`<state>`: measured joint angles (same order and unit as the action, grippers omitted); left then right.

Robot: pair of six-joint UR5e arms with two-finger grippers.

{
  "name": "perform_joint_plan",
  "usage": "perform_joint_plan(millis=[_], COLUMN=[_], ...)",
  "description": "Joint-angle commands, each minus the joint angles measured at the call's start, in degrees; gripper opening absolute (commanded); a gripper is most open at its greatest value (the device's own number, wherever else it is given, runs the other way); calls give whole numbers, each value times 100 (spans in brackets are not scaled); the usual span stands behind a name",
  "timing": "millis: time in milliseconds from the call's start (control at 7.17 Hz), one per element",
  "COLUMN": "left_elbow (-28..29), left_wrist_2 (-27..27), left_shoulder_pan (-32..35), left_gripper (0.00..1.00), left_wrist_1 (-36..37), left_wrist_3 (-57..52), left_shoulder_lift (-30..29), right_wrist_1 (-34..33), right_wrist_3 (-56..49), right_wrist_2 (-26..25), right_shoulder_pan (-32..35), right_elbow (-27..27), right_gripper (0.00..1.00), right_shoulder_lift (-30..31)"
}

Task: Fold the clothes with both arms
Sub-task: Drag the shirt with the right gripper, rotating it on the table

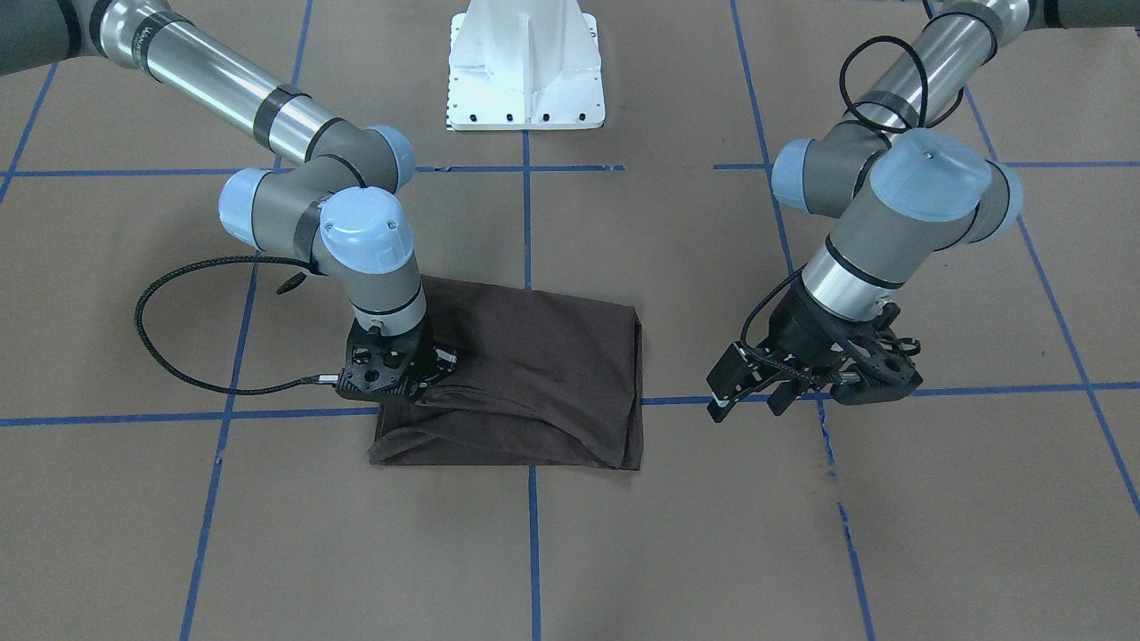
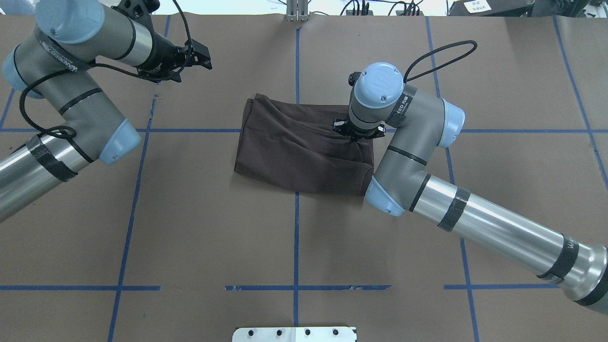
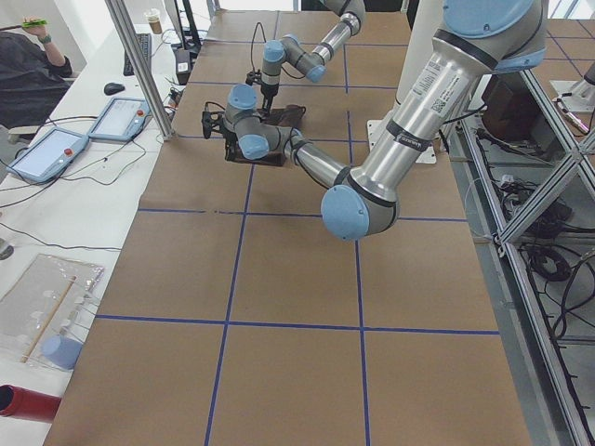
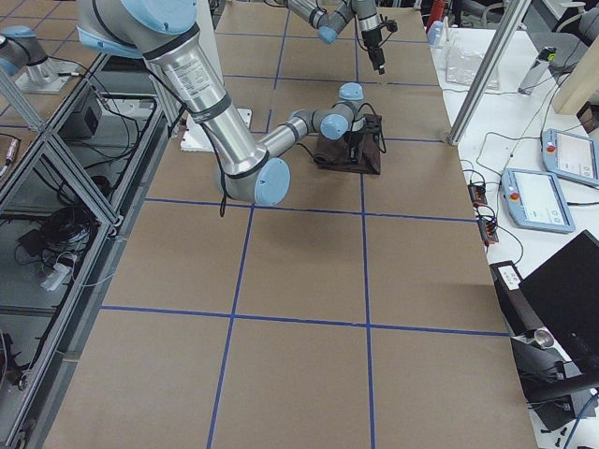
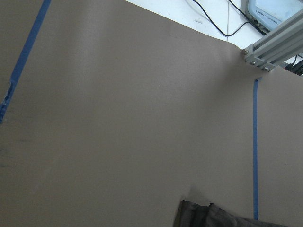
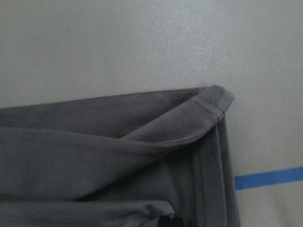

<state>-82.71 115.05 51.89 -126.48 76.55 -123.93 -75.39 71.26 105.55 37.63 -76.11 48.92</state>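
Looking at a dark brown T-shirt (image 1: 543,365) folded into a chunky rectangle, lying flat around the middle of the desk (image 1: 623,552), right over a crossing of the blue tape lines (image 1: 532,534). Soft matte knit with a few loose creases across the top. One crisp straight fold on the side toward the left arm (image 1: 926,187), and messier layered flaps along the operators' edge. Up close from the right wrist view: a stitched hem (image 6: 208,101) curling over at one corner, with stacked layers under it. Brown paper-looking cover on the desk, smooth and flat.

Right arm (image 1: 365,240) pointing straight down on one end of the shirt, right jaws pressed into the cloth there. Closed, most likely pinching fabric. Left jaws well off to the side, hovering above bare desk, spread apart with nothing between.

Plenty of open paper all round the shirt. Only other thing a white base block (image 1: 525,71) at the robot's edge, well apart from the cloth.
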Motion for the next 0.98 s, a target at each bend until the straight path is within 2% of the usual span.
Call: perform_joint_plan(millis=[0,279,558,837], left_elbow=[0,0,0,0], left_wrist_2=[0,0,0,0], left_shoulder_pan=[6,6,6,6], left_gripper=[90,90,90,90], left_wrist_1=[0,-9,-9,-9], left_wrist_3=[0,0,0,0], left_shoulder_lift=[0,-9,-9,-9], right_wrist_1=[7,7,-2,7], right_wrist_3=[-16,-242,-402,-552], right_wrist_2=[35,228,211,211], right_shoulder_pan=[164,533,639,876], right_elbow=[-61,-79,-27,436], right_gripper=[0,0,0,0], right_shoulder_lift=[-40,-66,-75,-538])
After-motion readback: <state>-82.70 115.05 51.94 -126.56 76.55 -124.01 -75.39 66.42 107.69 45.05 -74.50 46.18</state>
